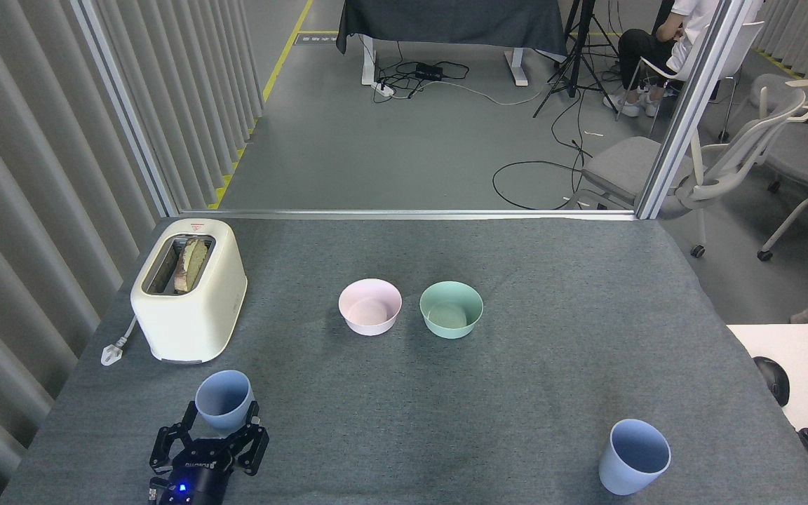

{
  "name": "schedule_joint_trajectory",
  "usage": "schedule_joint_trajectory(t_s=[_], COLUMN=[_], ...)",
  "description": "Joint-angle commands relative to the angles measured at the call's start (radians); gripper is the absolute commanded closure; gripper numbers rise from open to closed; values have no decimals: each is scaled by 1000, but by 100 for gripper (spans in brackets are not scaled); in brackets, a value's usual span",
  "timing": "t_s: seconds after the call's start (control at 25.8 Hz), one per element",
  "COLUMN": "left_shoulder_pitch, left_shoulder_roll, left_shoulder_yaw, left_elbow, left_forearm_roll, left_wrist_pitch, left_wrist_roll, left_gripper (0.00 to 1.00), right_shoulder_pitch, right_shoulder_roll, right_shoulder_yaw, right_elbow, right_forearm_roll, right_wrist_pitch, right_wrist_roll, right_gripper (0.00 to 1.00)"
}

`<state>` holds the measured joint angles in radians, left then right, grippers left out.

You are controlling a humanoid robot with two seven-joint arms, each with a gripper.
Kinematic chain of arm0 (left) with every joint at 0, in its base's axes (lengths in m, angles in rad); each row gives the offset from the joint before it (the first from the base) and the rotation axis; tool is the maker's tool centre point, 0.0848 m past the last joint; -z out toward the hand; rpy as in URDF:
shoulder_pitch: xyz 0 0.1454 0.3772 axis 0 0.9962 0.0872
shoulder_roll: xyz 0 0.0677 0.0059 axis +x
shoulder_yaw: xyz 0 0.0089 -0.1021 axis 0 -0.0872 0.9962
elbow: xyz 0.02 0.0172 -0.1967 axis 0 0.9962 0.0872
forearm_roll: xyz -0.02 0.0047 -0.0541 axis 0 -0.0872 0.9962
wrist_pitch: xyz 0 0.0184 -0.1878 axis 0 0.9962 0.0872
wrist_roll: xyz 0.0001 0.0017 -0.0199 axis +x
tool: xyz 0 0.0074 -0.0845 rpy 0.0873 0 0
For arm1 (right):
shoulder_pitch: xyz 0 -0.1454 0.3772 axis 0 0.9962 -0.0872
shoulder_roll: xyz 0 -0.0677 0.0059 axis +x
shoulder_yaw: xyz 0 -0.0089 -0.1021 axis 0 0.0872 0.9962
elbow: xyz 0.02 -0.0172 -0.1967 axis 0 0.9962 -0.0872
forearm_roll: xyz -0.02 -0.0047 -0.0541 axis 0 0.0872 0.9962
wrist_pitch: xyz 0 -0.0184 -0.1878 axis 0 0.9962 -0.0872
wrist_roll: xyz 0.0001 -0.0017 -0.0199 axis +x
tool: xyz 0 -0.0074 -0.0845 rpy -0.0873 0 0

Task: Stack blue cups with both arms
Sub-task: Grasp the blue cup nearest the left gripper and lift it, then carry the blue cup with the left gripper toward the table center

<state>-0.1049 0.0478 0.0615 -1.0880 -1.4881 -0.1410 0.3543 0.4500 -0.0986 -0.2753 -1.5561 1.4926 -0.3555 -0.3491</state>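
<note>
One blue cup (223, 395) stands upright at the near left of the table, in front of the toaster. My left gripper (221, 415) rises from the bottom edge just in front of it, open, with black fingers (189, 415) reaching up on either side of the cup's lower part. I cannot tell whether they touch it. A blue light glows on the gripper's body. The other blue cup (634, 456) stands upright at the near right, with nothing near it. My right arm is out of view.
A cream toaster (189, 298) with bread in its slot stands at the left, its plug lying beside it. A pink bowl (369, 306) and a mint-green bowl (451, 309) sit side by side mid-table. A white desk with mouse and keyboard adjoins the right edge.
</note>
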Motion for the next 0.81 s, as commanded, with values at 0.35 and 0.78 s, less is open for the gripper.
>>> schedule_joint_trajectory(t_s=[0.35, 0.78], left_shoulder_pitch=[-58, -25], left_shoulder_roll=[-2, -6], left_shoulder_yaw=[-28, -130], left_elbow=[71, -130], left_forearm_roll=[2, 0], left_wrist_pitch=[-2, -51], left_wrist_roll=[3, 3], left_gripper=[17, 37], right_shoulder_pitch=[6, 7], right_shoulder_roll=[-3, -4], right_shoulder_yaw=[-1, -1], right_elbow=[4, 4], right_forearm_roll=[0, 0], right_wrist_pitch=[1, 1], right_wrist_roll=[-7, -7], right_gripper=[0, 0])
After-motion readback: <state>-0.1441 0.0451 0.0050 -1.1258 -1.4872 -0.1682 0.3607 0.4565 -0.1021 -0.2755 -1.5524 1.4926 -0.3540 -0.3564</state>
